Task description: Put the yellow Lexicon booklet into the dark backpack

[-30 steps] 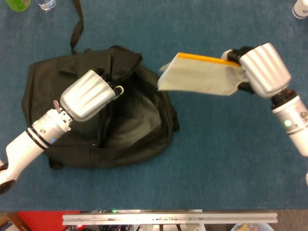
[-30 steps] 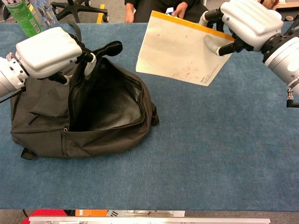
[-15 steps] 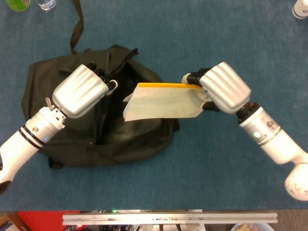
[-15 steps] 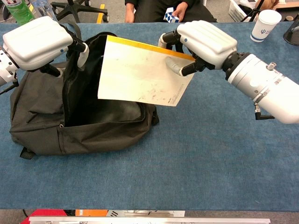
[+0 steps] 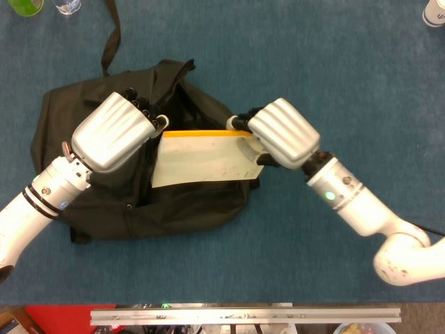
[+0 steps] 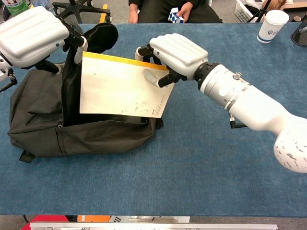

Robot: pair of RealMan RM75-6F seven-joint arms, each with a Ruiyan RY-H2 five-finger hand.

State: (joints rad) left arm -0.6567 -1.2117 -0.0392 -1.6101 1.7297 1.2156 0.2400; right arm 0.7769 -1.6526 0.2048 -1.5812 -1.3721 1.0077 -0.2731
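Note:
The dark backpack (image 5: pixel 83 202) (image 6: pixel 43 120) lies on the blue table with its mouth pulled open. My left hand (image 5: pixel 115 132) (image 6: pixel 33 29) grips the upper flap of the opening and holds it up. The booklet (image 5: pixel 201 156) (image 6: pixel 122 88), pale with a yellow strip along its top edge, hangs over the open mouth, its lower edge at or just inside the front lip. My right hand (image 5: pixel 281 133) (image 6: pixel 175 50) pinches the booklet's right end near the yellow strip.
A white paper cup (image 6: pixel 272 25) stands at the far right of the table, a green bottle (image 6: pixel 17 5) at the far left. A backpack strap (image 5: pixel 111 35) trails toward the back. A seated person (image 6: pixel 163 7) is beyond the far edge.
My right hand has carried the booklet leftward and down, from beside the bag to over its open mouth. My left hand has lifted the flap a little higher.

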